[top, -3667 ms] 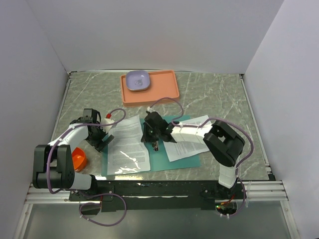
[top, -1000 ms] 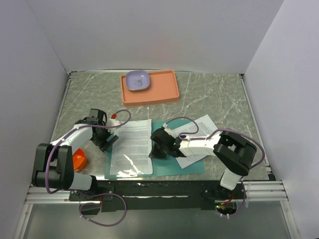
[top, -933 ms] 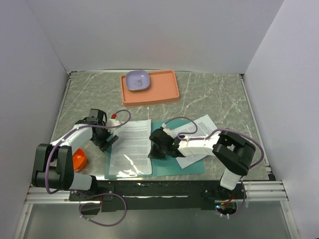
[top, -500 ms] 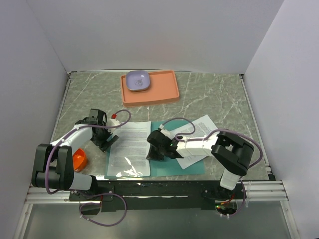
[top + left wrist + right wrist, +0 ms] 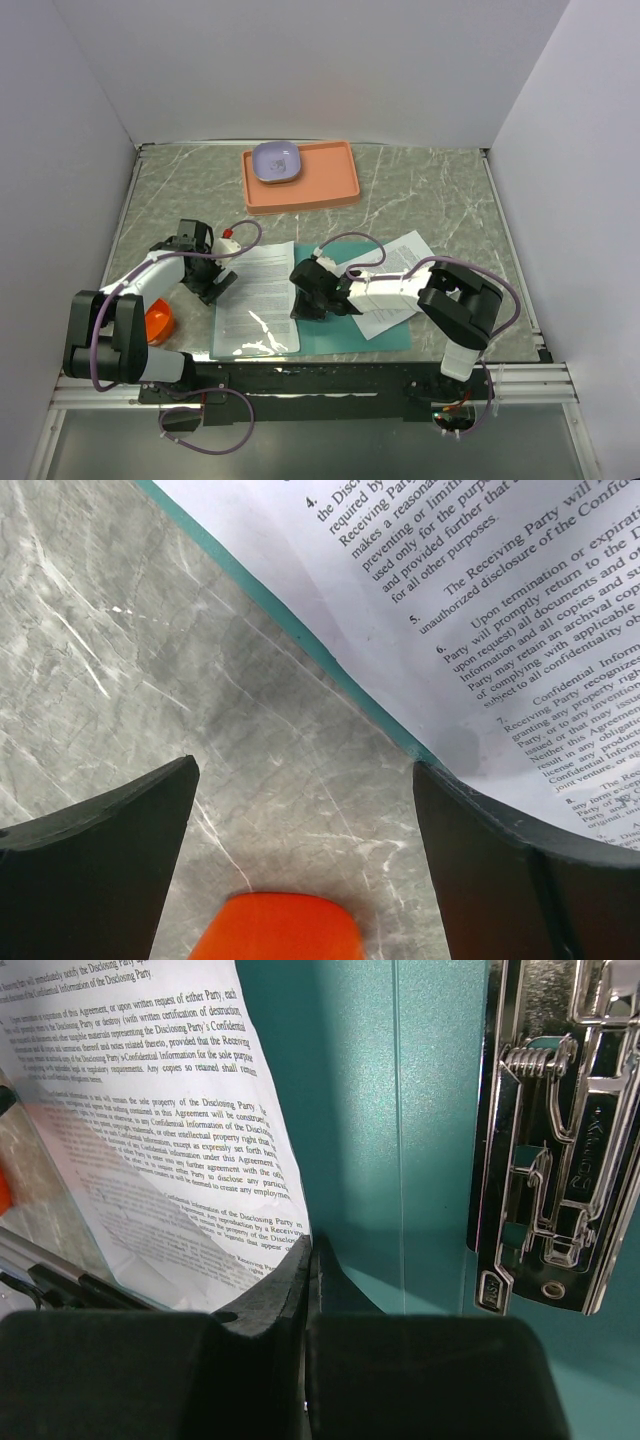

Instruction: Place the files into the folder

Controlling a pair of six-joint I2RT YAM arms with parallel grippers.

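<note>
The marble table [image 5: 430, 190] fills the middle of the top view. On its lower centre lies the open teal folder [image 5: 340, 335], flat. At upper centre sits an orange-pink tray [image 5: 335, 185] with a lavender bowl [image 5: 276, 162] in its left end.

One file, the left sheet [image 5: 255, 300], lies on the left half of the folder, with a thin strip of teal showing along its left edge. The right sheet [image 5: 405, 258] lies tilted at centre right, partly on the folder and partly on the table past its upper right edge, with the right arm crossing over it.

The right arm reaches from lower right toward the centre of the frame. Its right gripper [image 5: 308, 1260] is clenched, finger against finger, low over the teal card with its tip touching the right edge of the left sheet. Whether any paper is pinched cannot be told. In the right wrist view the metal fastener [image 5: 550, 1140] lies on the folder at upper right, apart from the tip.

The left gripper [image 5: 305, 770] hangs at centre left of the top view, jaws spread wide and grasping nothing, over bare table just beside the folder's left edge. A small orange thing [image 5: 158, 320] sits at lower left, near it.
</note>
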